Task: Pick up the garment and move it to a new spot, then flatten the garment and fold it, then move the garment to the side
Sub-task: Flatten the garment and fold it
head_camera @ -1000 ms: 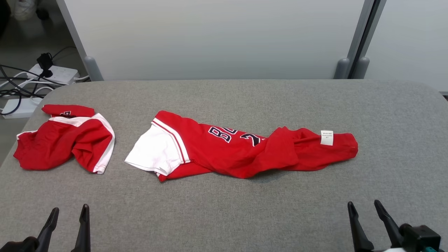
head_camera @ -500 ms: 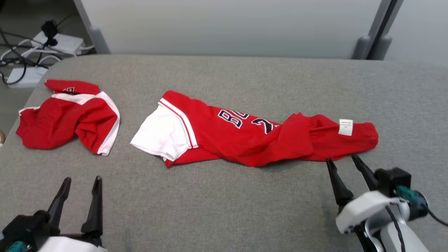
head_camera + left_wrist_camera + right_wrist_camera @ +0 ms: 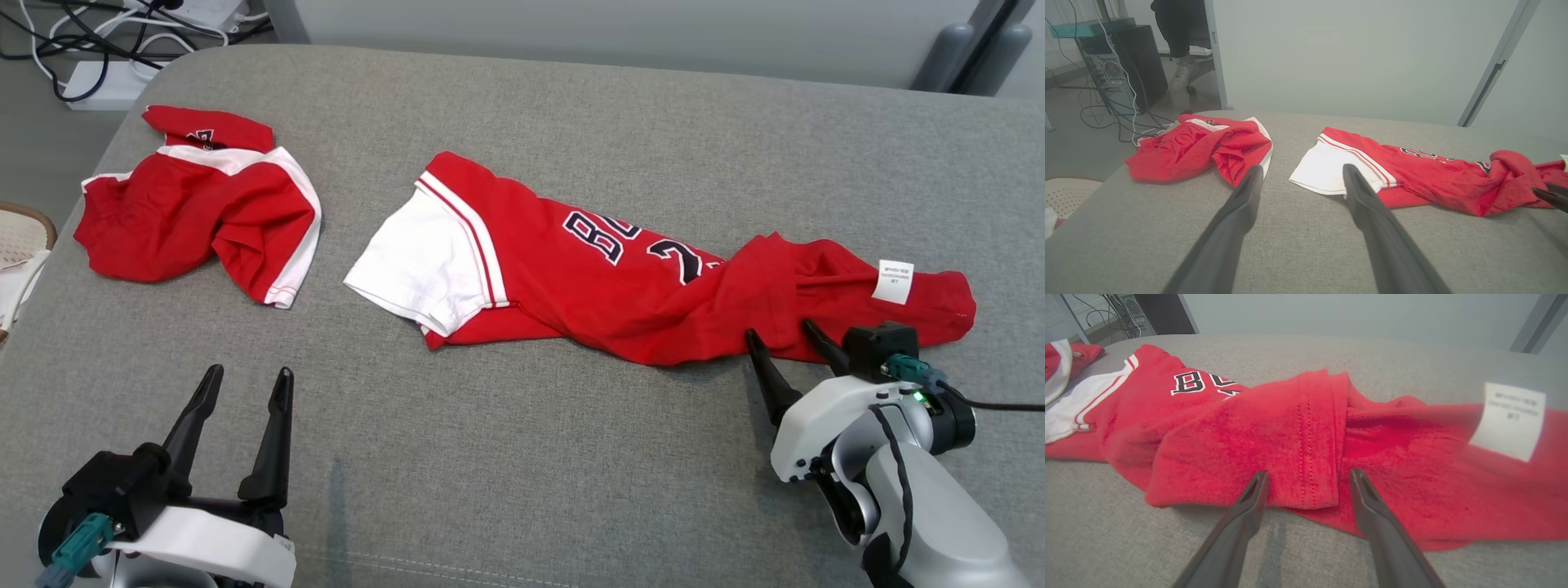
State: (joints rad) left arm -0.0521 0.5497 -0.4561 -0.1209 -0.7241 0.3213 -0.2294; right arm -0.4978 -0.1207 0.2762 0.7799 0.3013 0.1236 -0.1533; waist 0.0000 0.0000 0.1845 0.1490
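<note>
We find the garment (image 3: 620,286) mid-tabletop (image 3: 531,457), its long axis running left to right. The right claw (image 3: 778,329), spread, is nearer, with the near hem just beyond its tips. The left claw (image 3: 250,371), also spread, sits well apart.

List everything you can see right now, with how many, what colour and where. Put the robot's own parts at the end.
jersey: one, red with a white sleeve and dark lettering, crumpled across the table's middle
care label: one, white, at the jersey's right end
second garment: one, red with white trim, perhaps shorts, bunched at far left of the table
table: one, grey fabric-covered, under both garments
partition: one, pale grey, behind the table
power strip: one, white with dark cables, on the floor at far left
computer tower: one, dark, on the floor beyond the table
shoe: one, pale, a person's, near the tower
left gripper: one, dark fingers, open, over bare table at near left
right gripper: one, dark fingers, open, at the jersey's near edge
</note>
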